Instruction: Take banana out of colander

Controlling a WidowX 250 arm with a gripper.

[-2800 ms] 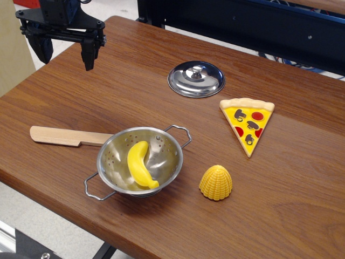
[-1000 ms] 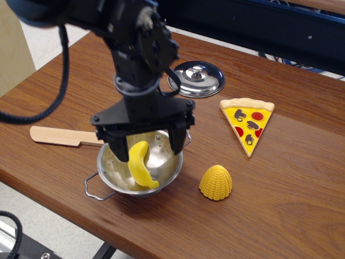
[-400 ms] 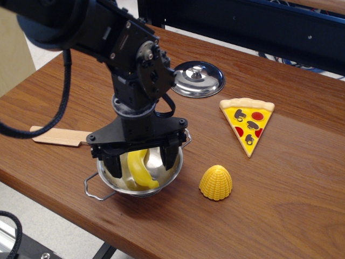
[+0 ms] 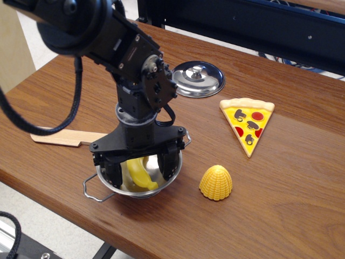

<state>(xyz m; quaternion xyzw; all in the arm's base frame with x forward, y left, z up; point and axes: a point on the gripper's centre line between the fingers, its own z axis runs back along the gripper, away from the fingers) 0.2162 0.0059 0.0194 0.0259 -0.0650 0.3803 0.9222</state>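
The yellow banana (image 4: 138, 176) lies inside the steel colander (image 4: 157, 186) near the table's front edge. My gripper (image 4: 141, 168) is lowered into the colander from above, and its black arm hides the bowl's back half. Its two black fingers stand wide apart, the left finger (image 4: 112, 171) and the right finger (image 4: 170, 161) on either side of the banana. They are open and not closed on it. Only the banana's lower part shows between them. One wire handle (image 4: 88, 190) sticks out at the front left.
A yellow ribbed corn piece (image 4: 215, 182) sits just right of the colander. A toy pizza slice (image 4: 247, 122) lies further right. A flat steel lid with a knob (image 4: 197, 79) is behind. A wooden knife (image 4: 58, 136) lies to the left. The table's front edge is close.
The gripper came from the table's far left corner to above the colander and then went down into it, fingers astride the banana. The banana has not moved.
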